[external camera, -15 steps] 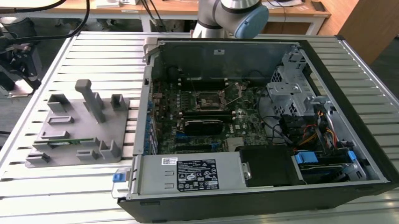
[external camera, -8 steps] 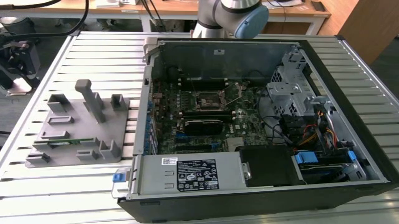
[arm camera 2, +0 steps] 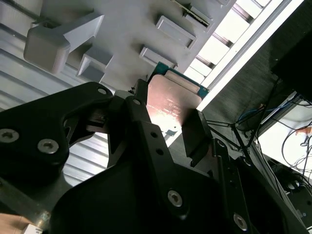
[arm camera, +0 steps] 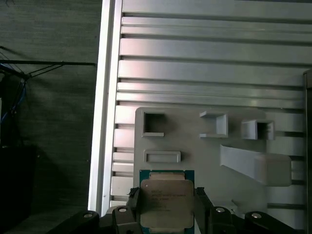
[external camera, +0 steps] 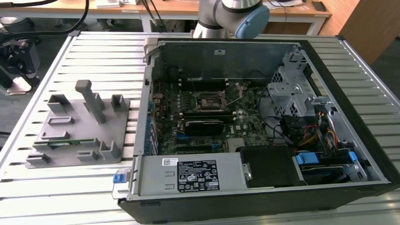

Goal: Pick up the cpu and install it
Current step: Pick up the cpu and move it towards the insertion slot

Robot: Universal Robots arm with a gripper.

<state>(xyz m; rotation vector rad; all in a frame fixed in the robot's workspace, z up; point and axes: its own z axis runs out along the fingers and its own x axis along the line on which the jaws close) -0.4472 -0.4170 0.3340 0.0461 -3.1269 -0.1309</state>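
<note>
The cpu (arm camera: 165, 201) is a flat square chip with a silvery-grey top and a thin green rim. It sits between my gripper's (arm camera: 167, 209) black fingers (arm camera: 133, 204), which press on two opposite edges. In the second wrist view the cpu (arm camera 2: 173, 102) is seen from its flat side, with a finger pad (arm camera 2: 195, 139) against one edge. It hangs above the grey holder block (arm camera: 195, 141). The black socket (external camera: 209, 101) with its metal frame lies in the middle of the motherboard inside the open computer case (external camera: 325, 61).
The grey holder block (external camera: 81, 126) with upright posts and pockets lies on the slatted metal table (external camera: 100, 47), at the exterior view's left of the case. A narrow green strip (external camera: 62, 140) rests on it. The arm's base (external camera: 231, 18) stands behind the case. Cables and drive cages fill the case's right side.
</note>
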